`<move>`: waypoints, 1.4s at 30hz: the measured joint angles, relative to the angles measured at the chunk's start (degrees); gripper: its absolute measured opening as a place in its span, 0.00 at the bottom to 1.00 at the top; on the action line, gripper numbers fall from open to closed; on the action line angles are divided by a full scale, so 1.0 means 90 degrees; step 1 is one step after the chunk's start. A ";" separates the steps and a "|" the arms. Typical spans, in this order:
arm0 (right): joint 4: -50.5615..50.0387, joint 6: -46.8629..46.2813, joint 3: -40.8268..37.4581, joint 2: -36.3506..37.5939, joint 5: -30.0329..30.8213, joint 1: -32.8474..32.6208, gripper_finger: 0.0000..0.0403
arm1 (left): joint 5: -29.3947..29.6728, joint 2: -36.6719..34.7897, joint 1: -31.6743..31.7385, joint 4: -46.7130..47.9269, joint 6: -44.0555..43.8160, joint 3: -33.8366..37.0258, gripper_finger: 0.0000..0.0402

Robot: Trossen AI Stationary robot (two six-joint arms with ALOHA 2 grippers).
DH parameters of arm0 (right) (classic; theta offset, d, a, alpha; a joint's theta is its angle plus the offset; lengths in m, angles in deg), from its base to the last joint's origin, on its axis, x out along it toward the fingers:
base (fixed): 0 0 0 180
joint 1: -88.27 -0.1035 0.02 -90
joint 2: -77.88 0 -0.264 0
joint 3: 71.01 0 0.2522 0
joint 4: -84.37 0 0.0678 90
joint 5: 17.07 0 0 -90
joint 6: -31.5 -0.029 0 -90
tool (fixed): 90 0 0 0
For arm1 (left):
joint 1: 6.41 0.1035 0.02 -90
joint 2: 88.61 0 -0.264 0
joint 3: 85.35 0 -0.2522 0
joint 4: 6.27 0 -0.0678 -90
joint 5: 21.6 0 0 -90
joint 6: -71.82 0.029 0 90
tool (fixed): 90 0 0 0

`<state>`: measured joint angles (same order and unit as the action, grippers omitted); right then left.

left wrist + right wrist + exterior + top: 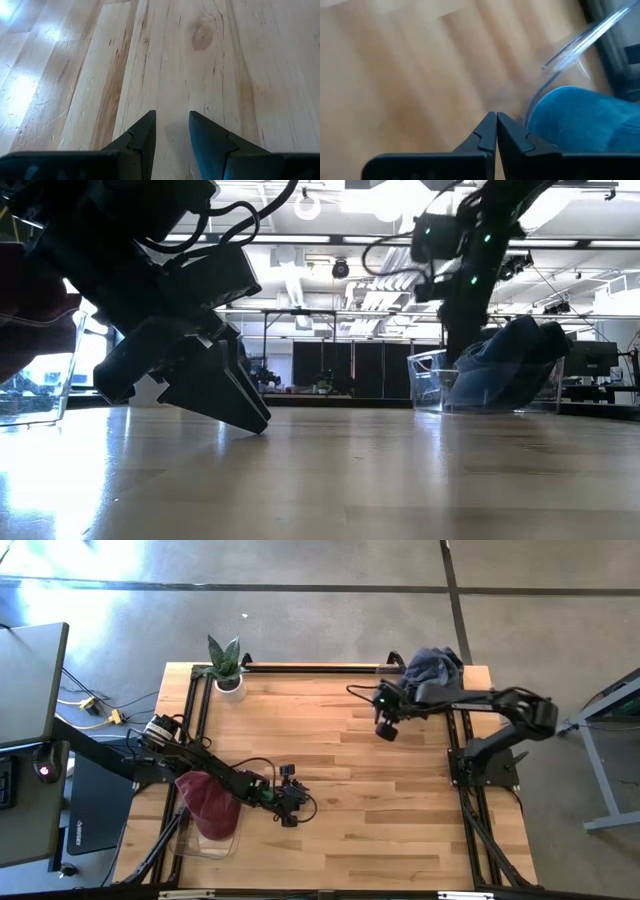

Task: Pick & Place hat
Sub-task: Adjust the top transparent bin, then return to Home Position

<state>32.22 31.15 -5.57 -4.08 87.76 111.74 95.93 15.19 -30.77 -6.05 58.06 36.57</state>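
1. The clear bin [205, 845] stood at the left front edge of the table [340, 780], with the maroon hat [208, 804] resting on it, partly under the left arm.
2. The left end effector [290, 802] was low over bare wood, just right of the maroon hat. In the left wrist view its fingers [142, 137] stood apart with a plain gap, released and holding nothing.
3. A small potted plant [226, 665] stood at the rear left corner, well apart from both arms.
4. The right end effector [386, 728] hung above the table near the rear right. Its fingers [485, 132] were pressed together, clenched on nothing.
5. The blue hat [433, 664] lay heaped in a clear container [432, 380] at the rear right corner, just behind the right end effector.
6. Judgement: neither hat was gripped. Which hat was the step's object could not be settled.
7. Recommendation, left arm: turn the released fingers toward the maroon hat, pinch a raised fold of cloth, and avoid the bin wall.
8. Recommendation, right arm: spread the fingers before approaching the blue hat, and descend from above to clear the container rim.
9. Risk: soft cloth may slip from a shallow pinch or snag on the rim when lifted.
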 joint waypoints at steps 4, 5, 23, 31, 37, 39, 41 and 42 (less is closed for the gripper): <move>0.0681 0.0266 -0.0001 -0.0358 0.1008 0.0141 0.01 | -0.0001 0.0000 0.0000 0.0000 0.0000 0.0000 0.28; 0.0913 0.0364 -0.0010 -0.0388 0.1135 0.0156 0.01 | -0.0002 0.0000 0.0000 0.0000 0.0000 0.0000 0.28; 0.1281 -0.0443 -0.0002 0.0602 -0.0090 -0.1467 0.01 | -0.0057 0.0000 -0.0002 0.0007 -0.0002 0.0000 0.28; 0.2403 -0.1130 -0.1056 0.0731 -0.0407 -0.3376 0.00 | -0.0119 0.0000 -0.0002 -0.0035 -0.0116 0.0002 0.28; 0.3815 -0.1636 -0.2229 0.1631 -0.0895 -0.4234 0.01 | -0.0571 -0.0206 0.0094 -0.1149 0.0573 0.0005 0.28; 0.4480 -0.1634 -0.2636 0.2052 -0.0859 -0.4407 0.00 | -0.0807 -0.0463 0.0248 -0.1458 0.0876 0.0002 0.28; 0.5093 -0.1632 -0.3083 0.2482 -0.0775 -0.4534 0.01 | -0.0928 -0.0808 0.0455 -0.1514 0.1178 0.0002 0.28; 0.5400 -0.1635 -0.3308 0.2671 -0.0724 -0.4586 0.01 | -0.0988 -0.1030 0.0560 -0.1457 0.1320 0.0005 0.28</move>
<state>80.82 16.43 -35.34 19.95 81.24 70.46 87.03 5.92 -25.73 -19.16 69.94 36.62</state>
